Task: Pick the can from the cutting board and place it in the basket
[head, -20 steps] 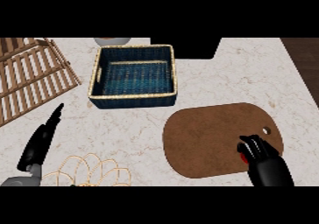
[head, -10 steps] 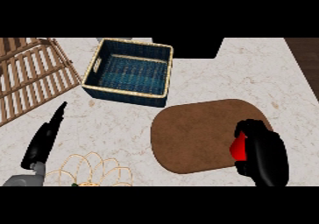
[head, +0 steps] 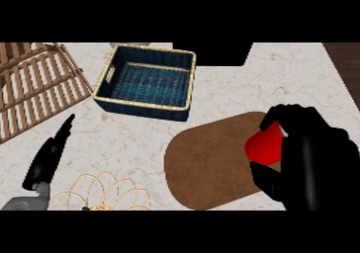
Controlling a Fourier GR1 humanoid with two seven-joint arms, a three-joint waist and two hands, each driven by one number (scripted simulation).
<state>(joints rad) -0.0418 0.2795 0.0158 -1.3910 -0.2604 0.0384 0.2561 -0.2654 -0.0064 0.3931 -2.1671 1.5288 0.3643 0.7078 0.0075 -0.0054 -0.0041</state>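
My right hand [head: 314,158], lower right: fingers curled round red can [head: 265,147], apparently above cutting board [head: 208,168]. Left hand [head: 48,155] straight-fingered, lower left. Basket [head: 145,105] upper centre.

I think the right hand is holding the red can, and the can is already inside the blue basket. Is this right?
Not quite. The right hand holds the red can, but over the cutting board, not inside the blue basket, as the head view shows.

Right robot hand [head: 314,158] curled round red can [head: 265,148] over cutting board [head: 208,168]; basket [head: 146,81] up-left of it.
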